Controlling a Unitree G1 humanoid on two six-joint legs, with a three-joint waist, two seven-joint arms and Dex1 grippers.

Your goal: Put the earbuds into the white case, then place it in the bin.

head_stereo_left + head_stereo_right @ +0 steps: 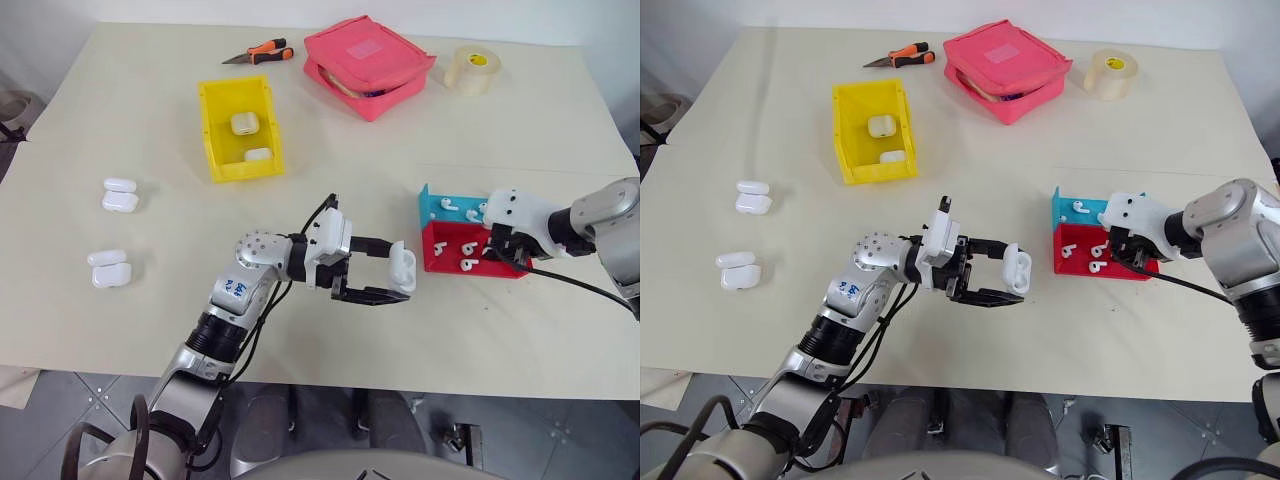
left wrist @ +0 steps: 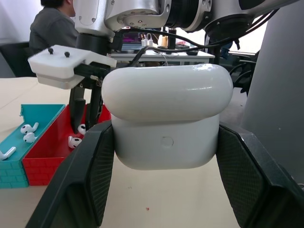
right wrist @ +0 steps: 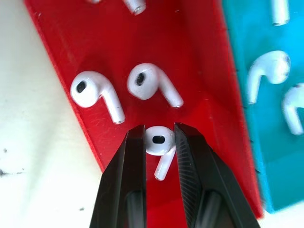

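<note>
The left gripper is clenched on a white case, lid open, held over the table between the 2 fingers. To its right, the right gripper pinches 1 earbud in the red tray; its head sits between the fingertips, stem toward the wrist. This grip looks shallow, so the glossy earbud may slip out on lifting. The yellow bin already holds 2 cases.

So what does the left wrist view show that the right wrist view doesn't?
Left wrist view alone: the white case clamped in the left pincer, and a seated person behind. Right wrist view alone: the right pincer closed around one earbud from close above. Both: the red tray and blue tray holding earbuds.
</note>
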